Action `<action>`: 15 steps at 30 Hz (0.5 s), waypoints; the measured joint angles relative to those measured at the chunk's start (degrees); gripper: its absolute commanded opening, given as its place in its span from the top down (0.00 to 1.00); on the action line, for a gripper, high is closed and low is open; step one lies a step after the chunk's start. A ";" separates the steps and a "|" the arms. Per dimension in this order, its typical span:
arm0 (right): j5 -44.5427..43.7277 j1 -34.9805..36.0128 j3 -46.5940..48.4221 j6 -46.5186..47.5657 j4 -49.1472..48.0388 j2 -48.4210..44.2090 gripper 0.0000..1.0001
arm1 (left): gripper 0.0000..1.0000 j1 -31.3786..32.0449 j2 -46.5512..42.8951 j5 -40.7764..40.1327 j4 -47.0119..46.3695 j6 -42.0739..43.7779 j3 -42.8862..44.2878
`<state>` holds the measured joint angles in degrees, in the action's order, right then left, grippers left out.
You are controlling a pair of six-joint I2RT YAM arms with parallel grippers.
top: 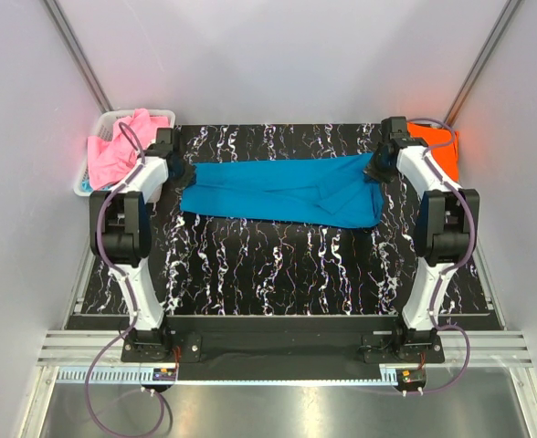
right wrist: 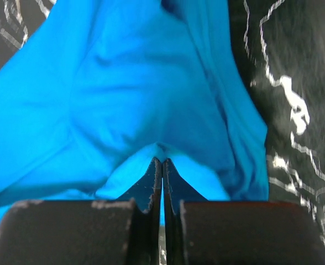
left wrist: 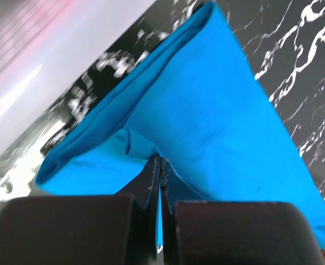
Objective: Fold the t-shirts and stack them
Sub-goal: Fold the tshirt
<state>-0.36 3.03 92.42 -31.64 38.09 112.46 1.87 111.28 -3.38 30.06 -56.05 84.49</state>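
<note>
While between both end effectors (top: pixel 184 173) (top: pixel 374 169), teal-blue t-shirt (top: pixel 278 190)

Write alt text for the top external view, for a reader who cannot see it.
The left gripper and right gripper each pinch one end of a teal-blue t-shirt stretched across a black marbled table. A pink t-shirt sits in a white basket far left; an orange t-shirt lies far right.

Top view: tips of left claw (left wrist: pixel 158 160) and right claw (right wrist: pixel 162 163) visible beyond their wrists; orange t-shirt (top: pixel 442 151) partly behind right arm; pink t-shirt (top: pixel 115 153) covers most of basket (top: pixel 156 114); wrist views crop teal t-shirt (top: pixel 278 190) at edges
</note>
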 measured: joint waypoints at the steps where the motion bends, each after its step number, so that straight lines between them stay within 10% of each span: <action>1: 0.02 -0.26 0.96 0.11 0.00 1.20 1.00 | 1.00 0.00 1.40 0.00 0.28 0.15 1.53; 11: 1.99 -2.12 9.51 0.94 -0.74 8.81 1.00 | 1.00 0.11 7.80 -1.95 3.41 0.76 8.09; 15: 4.79 -2.36 13.27 1.46 -1.03 12.09 0.64 | 0.82 0.13 7.80 -3.48 4.85 0.83 8.13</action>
<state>4.43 0.67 105.69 -30.17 37.06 124.55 2.00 119.09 -6.85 34.92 -55.22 92.62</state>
